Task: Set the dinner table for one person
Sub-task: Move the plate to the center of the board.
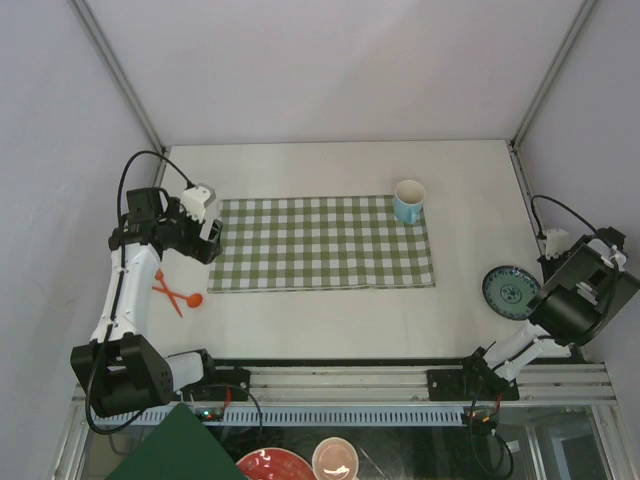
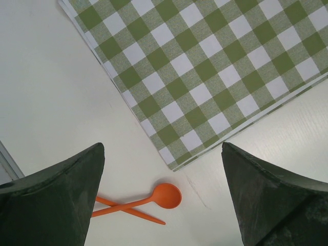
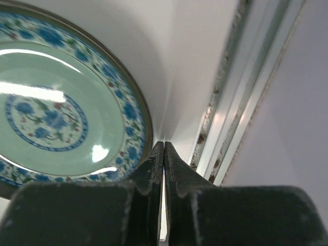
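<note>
The dinner table [image 1: 330, 170] is an off-white top bearing a green-and-white checked cloth [image 1: 325, 243]. A blue-and-white cup [image 1: 408, 201] stands on the cloth's far right corner. A green plate [image 1: 508, 292] with a blue floral rim lies near the right edge. An orange spoon [image 1: 178, 293] lies crossed over a second orange utensil [image 2: 138, 215], left of the cloth. My left gripper [image 1: 212, 238] hangs open over the cloth's near left corner [image 2: 174, 161], holding nothing. My right gripper [image 3: 164, 144] is shut and empty, its tips beside the plate's rim [image 3: 138, 107].
The table's metal frame edge [image 3: 230, 102] runs close to the right of the right gripper. Grey walls enclose the table on three sides. Below the near rail [image 1: 340, 385] sit a red bowl [image 1: 268, 465], a pale bowl [image 1: 335, 458] and a dark green board [image 1: 170, 450].
</note>
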